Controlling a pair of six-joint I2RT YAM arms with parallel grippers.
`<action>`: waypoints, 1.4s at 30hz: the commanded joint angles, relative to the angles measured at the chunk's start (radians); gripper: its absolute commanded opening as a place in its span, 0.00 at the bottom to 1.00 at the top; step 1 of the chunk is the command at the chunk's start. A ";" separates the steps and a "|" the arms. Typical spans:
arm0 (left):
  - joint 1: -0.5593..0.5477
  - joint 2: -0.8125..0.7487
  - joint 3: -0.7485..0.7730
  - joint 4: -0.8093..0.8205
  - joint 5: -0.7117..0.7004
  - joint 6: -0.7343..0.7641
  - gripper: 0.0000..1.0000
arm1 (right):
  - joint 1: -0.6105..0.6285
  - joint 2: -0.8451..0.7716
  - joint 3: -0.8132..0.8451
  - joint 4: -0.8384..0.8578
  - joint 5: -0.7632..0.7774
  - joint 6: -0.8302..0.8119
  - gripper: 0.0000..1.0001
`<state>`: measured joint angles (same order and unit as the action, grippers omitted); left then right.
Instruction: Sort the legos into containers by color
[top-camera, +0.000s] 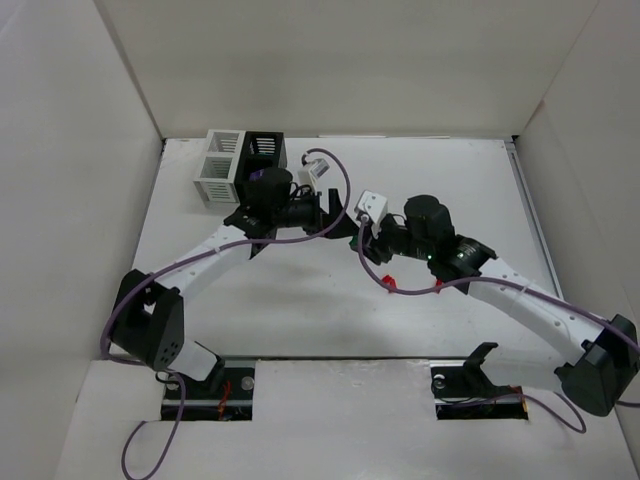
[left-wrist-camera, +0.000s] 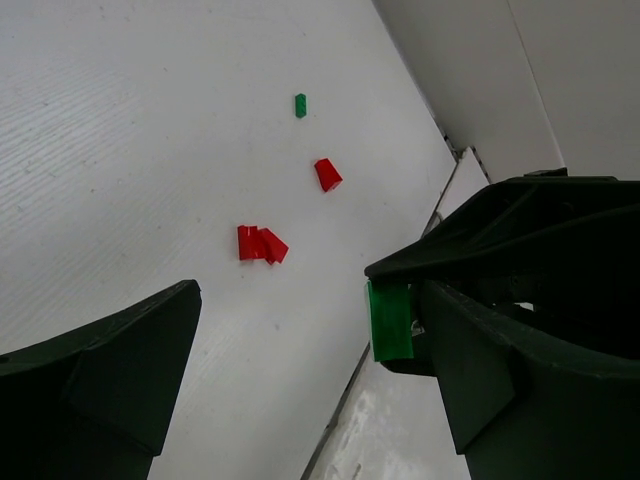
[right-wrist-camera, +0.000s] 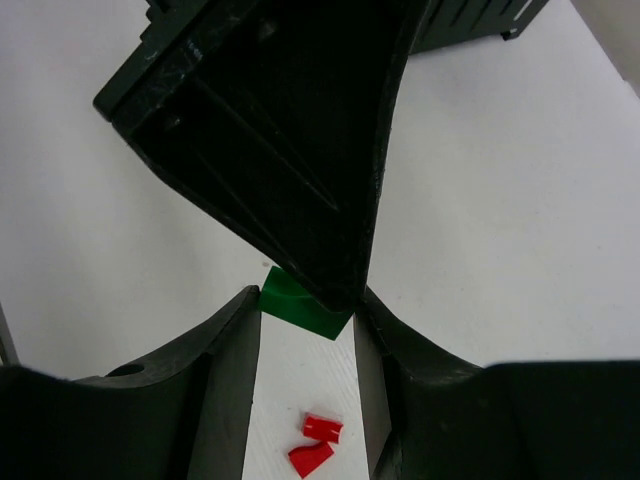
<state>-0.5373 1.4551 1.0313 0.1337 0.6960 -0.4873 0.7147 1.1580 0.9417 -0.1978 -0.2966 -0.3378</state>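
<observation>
The white table (top-camera: 300, 330) carries everything, and the green brick (right-wrist-camera: 303, 308) near its middle serves as the marker for the rest.

The left arm (top-camera: 200, 255) and the right arm (top-camera: 530, 300) both reach in from the near edge and meet at that brick, one from each side.

The containers (top-camera: 240, 165) stand well apart from the green brick, farther from the arm bases and off to the left. The white box (top-camera: 220, 165) and the black box (top-camera: 265, 150) are joined side by side, and the black one is nearer the brick.

The right gripper (right-wrist-camera: 307, 300) is clamped on the green brick, with a finger pressed to each side of it, and holds it above the table.

The left gripper (left-wrist-camera: 280, 300) has its jaws wide apart. One of its fingers (right-wrist-camera: 280, 130) has its tip touching the top of the green brick. The other finger stands well clear of the brick, so the brick sits at one edge of that gap, not in its middle.

A cluster of red bricks (left-wrist-camera: 260, 243) lies on the table near the green brick. A single red brick (left-wrist-camera: 327, 175) lies a little past them. A second green brick (left-wrist-camera: 300, 105) lies farther off again.
</observation>
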 joint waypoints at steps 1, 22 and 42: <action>-0.032 0.005 0.068 0.018 -0.006 0.010 0.89 | 0.015 0.003 0.065 0.055 0.017 -0.030 0.37; -0.052 -0.076 0.078 -0.075 -0.090 0.072 0.75 | 0.015 -0.007 0.051 0.064 0.039 -0.030 0.36; -0.118 -0.045 0.087 -0.077 -0.027 0.102 0.47 | 0.015 0.046 0.132 0.064 0.019 -0.081 0.36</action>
<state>-0.6170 1.4124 1.0817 0.0498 0.6212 -0.4217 0.7212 1.2057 1.0092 -0.2054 -0.2779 -0.4053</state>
